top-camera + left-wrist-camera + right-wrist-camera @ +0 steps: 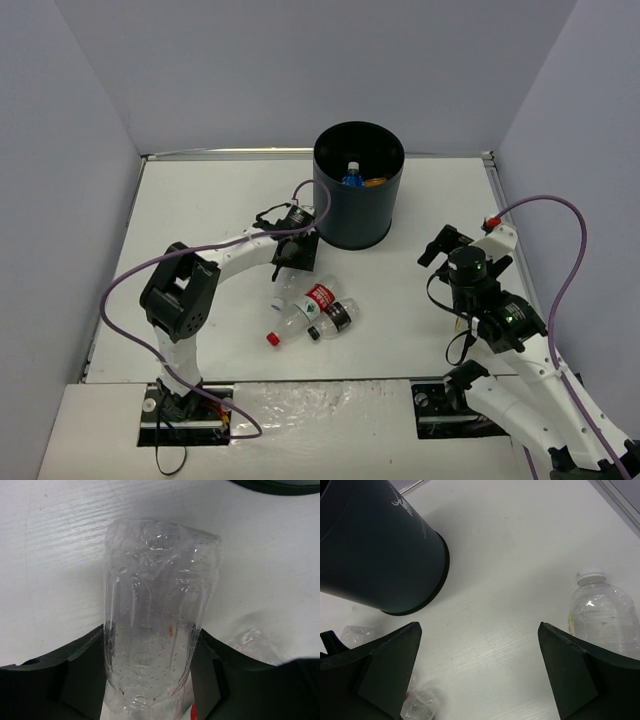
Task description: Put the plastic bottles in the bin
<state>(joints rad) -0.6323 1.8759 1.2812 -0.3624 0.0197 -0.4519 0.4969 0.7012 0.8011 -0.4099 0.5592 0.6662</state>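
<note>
White tabletop [200, 200] fills the scene, closed in by pale walls [90, 90]. Near the centre lie two plastic bottles side by side and touching: a red-labelled bottle [305, 305] with a red cap pointing near-left, and a dark-labelled bottle [335, 315] just to its right. Just beyond them the left gripper [290, 252] is clamped on a clear bottle [155, 610], ribbed, crumpled and beaded with droplets inside, its body lying between the black fingers over the table. To the right, the right gripper [479, 627] stands wide apart, holding nothing; a white-capped bottle [602, 615] with clear sides shows beside its right finger. Farthest, at centre, stands the bin [358, 220], tall, round and black. Inside it are a white-capped blue bottle [351, 178] and an orange-tinted thing [373, 182].
</note>
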